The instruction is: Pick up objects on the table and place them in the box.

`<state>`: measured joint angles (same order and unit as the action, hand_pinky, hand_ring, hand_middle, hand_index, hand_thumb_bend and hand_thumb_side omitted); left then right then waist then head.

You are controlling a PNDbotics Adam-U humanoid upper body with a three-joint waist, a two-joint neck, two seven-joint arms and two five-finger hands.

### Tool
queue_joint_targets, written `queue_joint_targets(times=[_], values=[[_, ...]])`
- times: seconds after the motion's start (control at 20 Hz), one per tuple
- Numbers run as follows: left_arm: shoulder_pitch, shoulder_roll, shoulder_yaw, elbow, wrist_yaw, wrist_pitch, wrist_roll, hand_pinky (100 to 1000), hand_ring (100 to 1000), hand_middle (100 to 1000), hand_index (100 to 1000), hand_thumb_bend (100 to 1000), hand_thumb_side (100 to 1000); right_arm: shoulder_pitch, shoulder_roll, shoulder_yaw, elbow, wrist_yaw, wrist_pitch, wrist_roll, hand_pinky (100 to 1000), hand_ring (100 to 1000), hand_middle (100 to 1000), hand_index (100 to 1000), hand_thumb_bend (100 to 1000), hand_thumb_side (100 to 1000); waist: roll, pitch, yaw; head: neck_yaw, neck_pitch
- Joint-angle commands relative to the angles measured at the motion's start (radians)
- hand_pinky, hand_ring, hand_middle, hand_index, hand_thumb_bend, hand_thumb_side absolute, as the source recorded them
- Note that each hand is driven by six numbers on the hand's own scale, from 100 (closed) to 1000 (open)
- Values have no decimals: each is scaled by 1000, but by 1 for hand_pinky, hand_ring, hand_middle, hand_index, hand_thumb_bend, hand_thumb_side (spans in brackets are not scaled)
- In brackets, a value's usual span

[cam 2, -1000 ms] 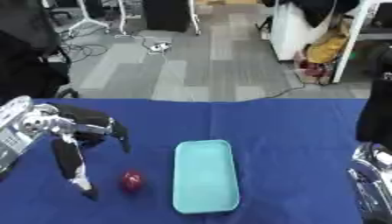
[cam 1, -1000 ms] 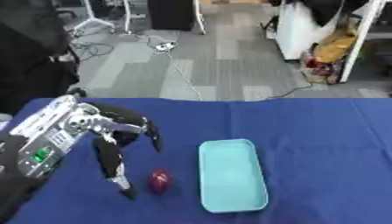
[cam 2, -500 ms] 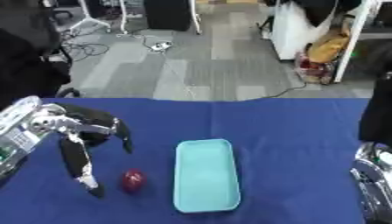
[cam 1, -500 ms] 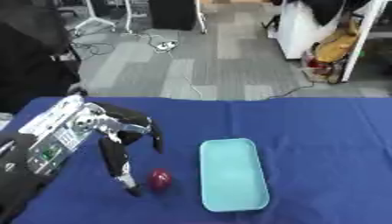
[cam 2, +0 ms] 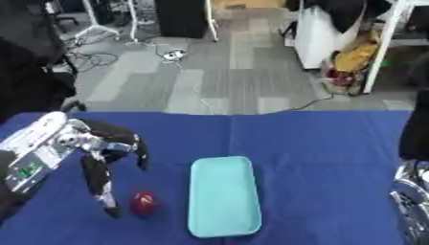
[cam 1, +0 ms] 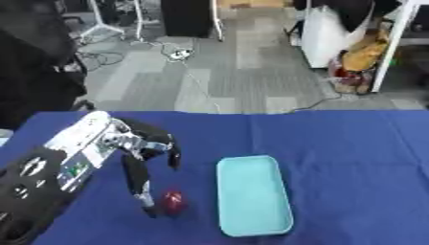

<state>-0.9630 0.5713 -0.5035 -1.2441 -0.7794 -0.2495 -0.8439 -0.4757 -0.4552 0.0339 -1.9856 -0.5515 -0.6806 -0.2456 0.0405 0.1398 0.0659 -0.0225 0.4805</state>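
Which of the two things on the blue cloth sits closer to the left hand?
The small red object, just beside the fingertips of the left hand. The light blue tray lies further to the right, apart from the hand.

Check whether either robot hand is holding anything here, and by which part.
Nothing is held. The left robot hand reaches down beside the red object, fingers not closed around it; the right robot hand is empty.

Black-fingered left hand [cam 1: 144, 158] on a silver-white, green-marked forearm.
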Motion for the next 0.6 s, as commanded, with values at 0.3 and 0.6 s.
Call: queue_joint_targets(times=[0.3, 0.6], values=[[-11, -23, 35, 96, -184, -88, 70, 100, 293, 681, 764, 778, 459, -31, 2, -2, -14, 14, 21, -27, 349, 455, 525, 647, 100, 1000, 0, -8, -18, 10, -30], [-8, -49, 46, 151, -224, -118, 109, 100, 281, 677, 778, 769, 456, -42, 6, 1, -14, 11, 27, -26, 349, 455, 525, 647, 100, 1000, 5, -2, -31, 20, -37]])
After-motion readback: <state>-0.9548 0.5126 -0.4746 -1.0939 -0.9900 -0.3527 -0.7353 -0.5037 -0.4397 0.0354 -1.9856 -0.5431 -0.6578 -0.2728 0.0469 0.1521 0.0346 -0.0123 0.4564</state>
